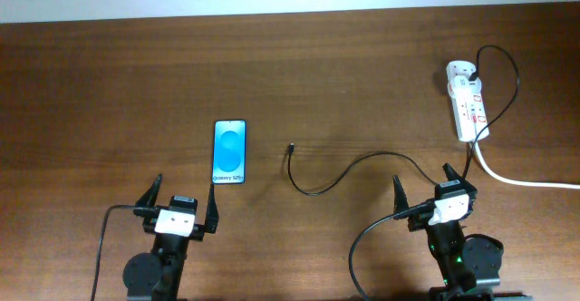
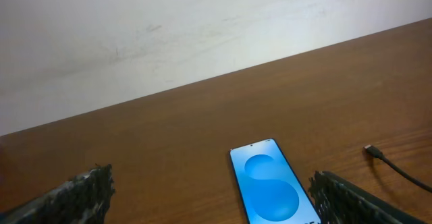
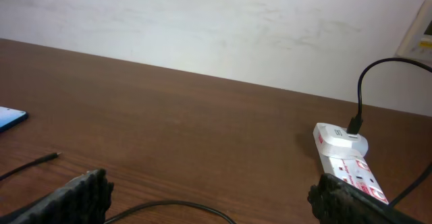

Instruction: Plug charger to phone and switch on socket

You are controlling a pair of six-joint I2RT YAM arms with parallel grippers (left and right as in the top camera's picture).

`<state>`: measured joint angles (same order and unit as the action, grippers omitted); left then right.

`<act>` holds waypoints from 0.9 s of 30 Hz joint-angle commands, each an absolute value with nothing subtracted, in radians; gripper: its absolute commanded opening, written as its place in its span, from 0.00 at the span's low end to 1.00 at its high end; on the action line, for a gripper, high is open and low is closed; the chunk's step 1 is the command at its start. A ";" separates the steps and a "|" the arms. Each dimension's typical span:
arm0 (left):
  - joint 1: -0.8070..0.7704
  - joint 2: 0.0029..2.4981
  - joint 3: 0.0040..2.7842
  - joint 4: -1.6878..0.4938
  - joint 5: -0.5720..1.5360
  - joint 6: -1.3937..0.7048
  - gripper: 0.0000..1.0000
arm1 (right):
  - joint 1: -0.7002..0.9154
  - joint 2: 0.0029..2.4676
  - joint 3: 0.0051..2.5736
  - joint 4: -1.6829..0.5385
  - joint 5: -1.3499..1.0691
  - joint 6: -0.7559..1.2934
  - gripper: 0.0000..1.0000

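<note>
Foreground: left gripper (image 1: pixel 186 185) and right gripper (image 1: pixel 420 174), each with 2 fingers spread wide, holding nothing. Ahead of left gripper, phone (image 1: pixel 229 151) lying flat, blue screen lettered "Galaxy S25". Beside it but apart, plug tip (image 1: pixel 291 147) of charger (image 1: pixel 344 169), cable curving right to socket (image 1: pixel 468 101); red markings there unreadable. Brown wood-grain table (image 1: pixel 109 83); plain white wall (image 2: pixel 135 35) behind.

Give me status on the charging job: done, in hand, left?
Done: far end of the charger looks plugged into the socket. In hand: nothing; left gripper and right gripper sit open and empty. Left: the plug tip lies on the table right of the phone, apart from it; plug it in, then switch the socket on; its state is unreadable.
</note>
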<state>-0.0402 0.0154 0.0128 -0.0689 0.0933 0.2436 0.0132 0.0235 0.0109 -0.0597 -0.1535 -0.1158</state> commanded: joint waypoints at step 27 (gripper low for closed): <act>-0.043 0.006 0.009 -0.073 0.045 0.256 0.99 | 0.020 0.022 0.006 -0.065 -0.145 -0.112 0.98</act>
